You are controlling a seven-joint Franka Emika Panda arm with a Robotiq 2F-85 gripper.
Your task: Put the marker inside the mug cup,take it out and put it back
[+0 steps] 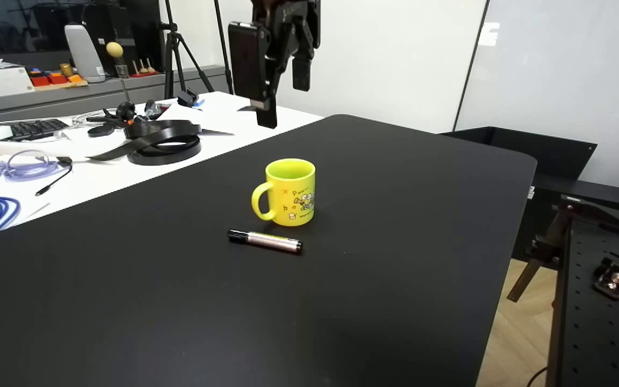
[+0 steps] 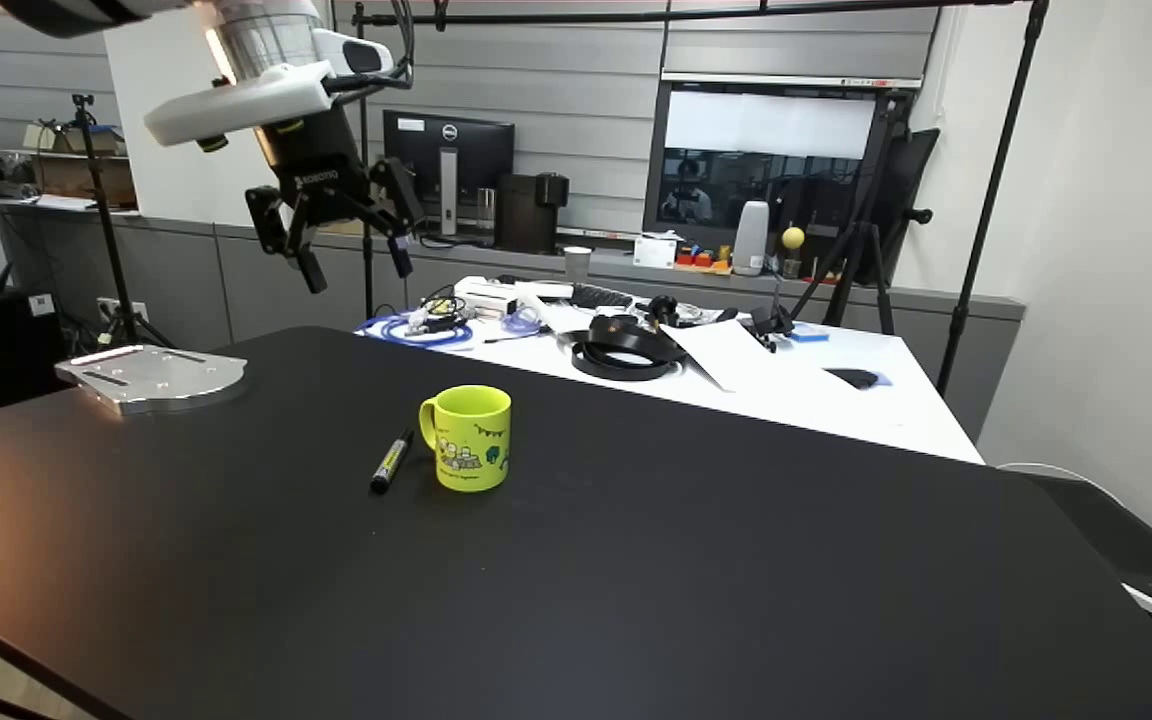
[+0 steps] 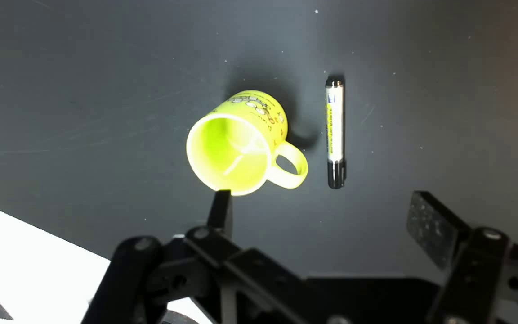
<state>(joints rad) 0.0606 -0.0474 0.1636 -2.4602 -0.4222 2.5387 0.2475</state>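
Note:
The yellow mug cup (image 1: 290,199) stands upright on the black table in both exterior views (image 2: 473,445). In the wrist view it (image 3: 259,112) is left of the marker, its handle pointing toward the marker. The inside that shows holds no marker. The marker (image 1: 272,241) lies flat on the table beside the mug, apart from it; it also shows in an exterior view (image 2: 392,464). In the wrist view the marker (image 3: 336,123) has its black cap end toward my jaws. My gripper (image 3: 322,198) is open and empty, well above the table in both exterior views (image 1: 284,102) (image 2: 357,272).
A white side table (image 2: 836,405) adjoins the black table (image 2: 636,580), with cables (image 1: 24,169), a coil of black strap (image 1: 164,153) and papers. A grey metal plate (image 2: 161,378) sits at the black table's far edge in an exterior view. A clamp (image 1: 551,242) is beyond the table edge.

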